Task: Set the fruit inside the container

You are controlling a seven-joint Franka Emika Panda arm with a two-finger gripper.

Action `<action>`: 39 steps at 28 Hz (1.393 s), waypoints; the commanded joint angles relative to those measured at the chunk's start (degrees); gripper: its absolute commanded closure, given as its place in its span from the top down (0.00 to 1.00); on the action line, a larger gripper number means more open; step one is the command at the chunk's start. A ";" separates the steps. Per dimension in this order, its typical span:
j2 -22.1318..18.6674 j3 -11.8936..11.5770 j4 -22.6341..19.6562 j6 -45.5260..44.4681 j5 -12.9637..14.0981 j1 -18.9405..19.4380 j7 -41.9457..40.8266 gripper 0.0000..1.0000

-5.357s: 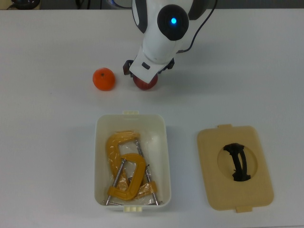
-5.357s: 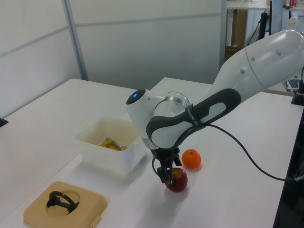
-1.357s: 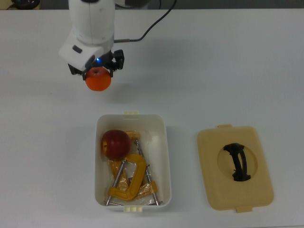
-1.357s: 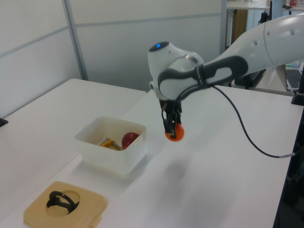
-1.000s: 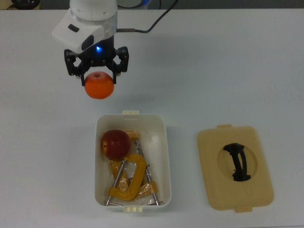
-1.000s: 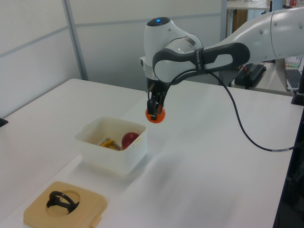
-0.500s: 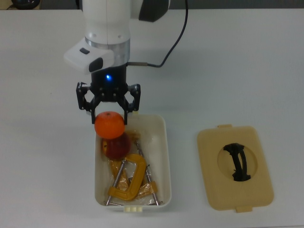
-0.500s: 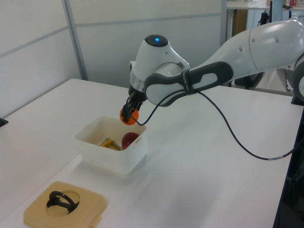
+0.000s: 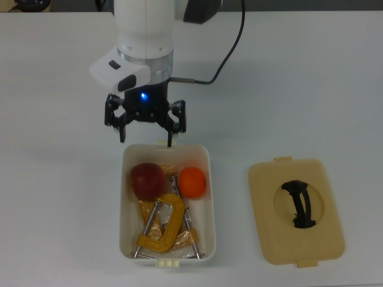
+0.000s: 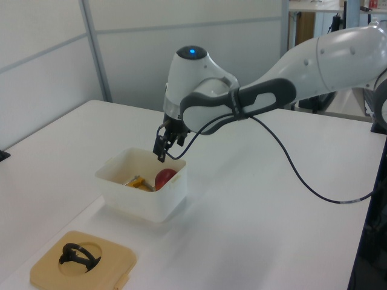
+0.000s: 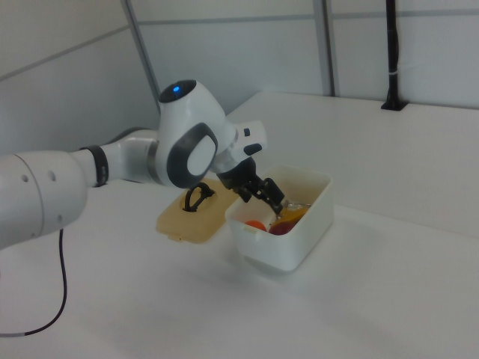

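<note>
Fruit both inside now: bright round orange (image 9: pixel 192 182) dropped a moment ago beside dark red apple (image 9: pixel 148 180) in white rectangular plastic box (image 9: pixel 207 203), atop yellow-orange metal C-clamps (image 9: pixel 160 224). Black two-finger gripper (image 9: pixel 145 127) spread wide, holding nothing, above box's far rim. Task apparently complete; flat tan lid (image 9: pixel 296 210) untouched on table.

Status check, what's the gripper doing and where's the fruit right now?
Gripper open, empty, above the box edge. Apple and orange both in the box, beside the clamps. Lid off, lying alongside. Nothing in the way.
</note>
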 commanded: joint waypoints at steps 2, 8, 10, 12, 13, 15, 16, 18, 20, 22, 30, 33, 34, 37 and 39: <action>-6.75 -0.06 -1.22 -17.13 0.69 0.46 0.86 1.00; -12.11 -0.67 -1.31 -28.30 2.36 1.25 0.33 1.00; -13.78 -0.85 -2.09 -30.24 2.54 1.25 0.33 1.00; -16.07 -1.11 -3.41 -32.35 2.54 1.25 0.33 1.00; -16.68 -1.29 -3.68 -33.14 2.54 1.25 0.33 1.00; -18.35 -1.55 -3.68 -35.42 2.54 1.25 0.33 1.00; -18.88 -1.55 -3.51 -35.87 2.54 1.25 0.33 1.00; -20.02 -2.34 -3.42 -36.66 2.54 1.16 0.33 1.00; -21.08 -3.57 -3.42 -36.84 2.80 1.25 0.25 1.00; -21.78 -4.72 -3.42 -36.93 4.73 1.25 -0.80 1.00; -22.05 -4.98 -2.54 -36.58 6.23 1.07 -1.86 1.00; -21.96 -5.07 -2.54 -36.49 6.23 1.16 -1.86 1.00; -21.79 -4.98 -2.54 -36.49 6.23 1.16 -1.86 1.00; -21.26 -4.98 -2.45 -36.40 6.23 1.07 -1.95 1.00; -21.26 -4.98 -2.45 -36.40 6.23 0.99 -2.04 1.00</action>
